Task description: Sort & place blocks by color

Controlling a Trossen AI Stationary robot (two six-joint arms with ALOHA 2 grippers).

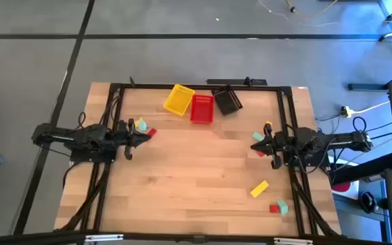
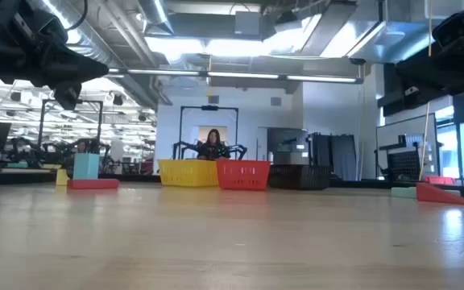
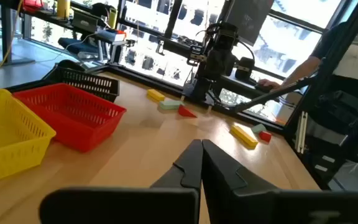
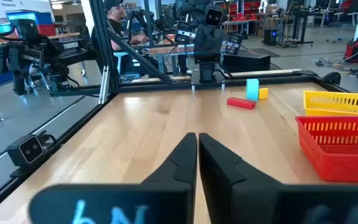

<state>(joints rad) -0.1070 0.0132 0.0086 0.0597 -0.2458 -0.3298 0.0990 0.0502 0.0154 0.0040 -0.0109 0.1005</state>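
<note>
By my left gripper [image 1: 146, 137], which is shut, empty and raised over the table's left side, lie a teal block [image 1: 141, 125], a yellow block [image 1: 132, 123] and a red bar [image 1: 150, 133]. By my right gripper [image 1: 256, 145], also shut, empty and raised over the right side, lie a teal block [image 1: 258, 137], a yellow block [image 1: 268, 126] and a red block [image 1: 260, 152]. A yellow bar [image 1: 259, 188], a red block [image 1: 274, 208] and a teal block [image 1: 282, 206] lie near the right front corner. All the blocks but the upright teal one by my left gripper rest flat on the table. The shut fingers show in the left wrist view [image 3: 201, 148] and in the right wrist view [image 4: 197, 139].
A yellow basket [image 1: 179, 99], a red basket [image 1: 201, 108] and a black basket [image 1: 227, 101] stand side by side at the table's far edge. A dark frame [image 1: 116, 102] borders the wooden table [image 1: 196, 177]. A person shows in the room beyond the table [image 2: 213, 143].
</note>
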